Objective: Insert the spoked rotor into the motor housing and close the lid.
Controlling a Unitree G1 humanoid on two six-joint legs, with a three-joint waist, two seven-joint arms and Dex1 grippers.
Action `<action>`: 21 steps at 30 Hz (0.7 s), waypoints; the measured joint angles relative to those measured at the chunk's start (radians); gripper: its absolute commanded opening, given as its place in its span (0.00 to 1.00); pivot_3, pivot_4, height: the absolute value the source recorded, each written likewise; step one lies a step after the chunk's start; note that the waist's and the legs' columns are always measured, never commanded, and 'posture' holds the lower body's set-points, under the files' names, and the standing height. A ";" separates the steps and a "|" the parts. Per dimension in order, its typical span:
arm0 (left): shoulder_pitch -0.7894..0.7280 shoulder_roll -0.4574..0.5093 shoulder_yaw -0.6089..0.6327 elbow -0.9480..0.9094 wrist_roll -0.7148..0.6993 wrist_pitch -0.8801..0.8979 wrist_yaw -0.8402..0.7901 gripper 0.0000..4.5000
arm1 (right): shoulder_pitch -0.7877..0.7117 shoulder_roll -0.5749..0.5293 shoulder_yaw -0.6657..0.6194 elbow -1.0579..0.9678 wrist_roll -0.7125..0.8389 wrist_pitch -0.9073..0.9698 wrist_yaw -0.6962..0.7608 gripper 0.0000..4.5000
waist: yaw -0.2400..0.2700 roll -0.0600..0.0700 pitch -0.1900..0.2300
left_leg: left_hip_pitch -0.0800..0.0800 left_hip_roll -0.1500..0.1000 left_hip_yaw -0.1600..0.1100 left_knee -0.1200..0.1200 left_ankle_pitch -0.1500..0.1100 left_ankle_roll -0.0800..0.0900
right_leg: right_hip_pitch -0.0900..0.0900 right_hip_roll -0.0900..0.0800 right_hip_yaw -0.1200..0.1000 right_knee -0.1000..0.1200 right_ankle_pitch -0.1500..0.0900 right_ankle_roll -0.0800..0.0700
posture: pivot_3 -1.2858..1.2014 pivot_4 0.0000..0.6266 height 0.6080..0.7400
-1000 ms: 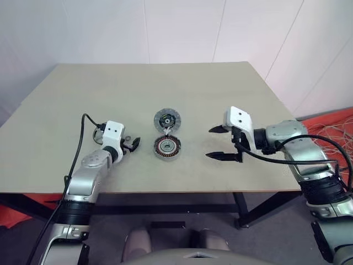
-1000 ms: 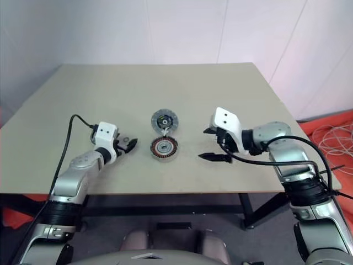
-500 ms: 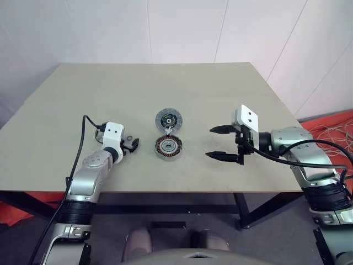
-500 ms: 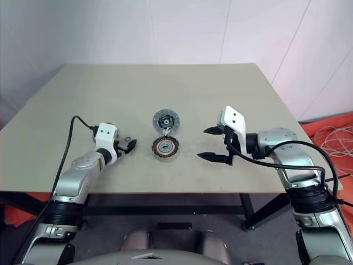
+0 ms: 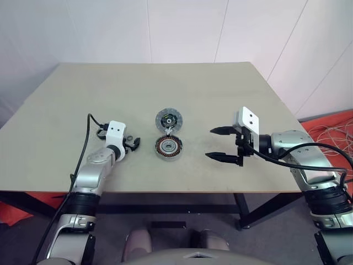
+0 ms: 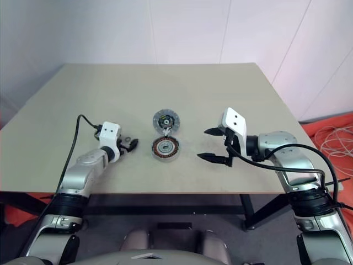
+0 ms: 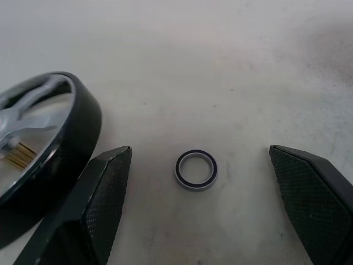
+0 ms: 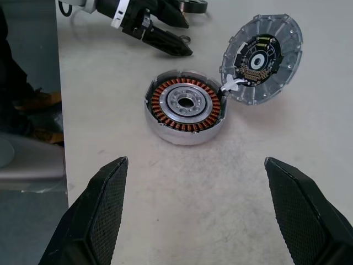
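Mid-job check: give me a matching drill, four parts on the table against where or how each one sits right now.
Things:
1. squat round metal motor housing
2. round lid with pale segmented rim
3. small silvery ring
4. dark-rimmed spoked rotor

Places or states:
A. on the table between the open left gripper's fingers
B. beside one left finger, outside the gap
C. copper windings exposed, nothing inserted
D. lying against the housing, dark centre up

Pairs: 1-C, 2-D, 3-A, 4-B

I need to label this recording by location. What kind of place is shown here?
Probably a robot lab or test room, not a factory line. A plain table holds an opened motor housing with its lid beside it, white panel walls surround it, and loose cables lie on the floor.
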 measured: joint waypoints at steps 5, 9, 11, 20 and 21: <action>0.012 -0.005 -0.001 -0.008 0.000 0.002 -0.008 0.60 | 0.000 0.000 0.000 0.000 0.005 0.000 -0.008 1.00 | 0.000 0.000 0.000 | 0.000 0.000 0.000 0.000 0.000 0.000 | 0.000 0.000 0.000 0.000 0.000 0.000 | 0.52 0.00 1.00; 0.021 -0.010 0.007 -0.020 -0.002 0.014 0.003 0.30 | -0.001 0.000 0.000 0.000 0.007 0.000 -0.008 1.00 | 0.000 0.002 -0.001 | 0.000 0.000 0.000 0.000 0.000 0.000 | 0.000 0.000 0.000 0.000 0.000 0.000 | 0.52 0.00 1.00; 0.021 -0.011 0.015 -0.022 -0.002 0.022 0.014 0.17 | -0.001 0.000 0.000 0.000 0.008 -0.001 -0.008 1.00 | -0.001 0.002 -0.001 | 0.001 0.000 0.000 0.000 0.000 0.000 | 0.001 0.000 0.000 0.000 0.000 0.000 | 0.52 0.00 1.00; 0.023 0.012 0.006 -0.044 -0.002 0.044 -0.019 0.16 | -0.004 0.000 0.000 0.001 0.007 -0.003 -0.009 1.00 | -0.001 0.002 -0.001 | 0.000 0.000 0.000 0.000 0.000 0.000 | 0.000 0.000 0.000 0.000 0.000 0.000 | 0.52 0.00 1.00; 0.024 0.021 0.000 -0.050 -0.003 0.049 -0.035 0.16 | -0.004 0.000 0.000 0.001 0.007 -0.003 -0.009 1.00 | -0.001 0.002 -0.001 | 0.000 0.000 0.000 0.000 0.000 0.000 | 0.000 0.000 0.000 0.000 0.000 0.000 | 0.52 0.00 1.00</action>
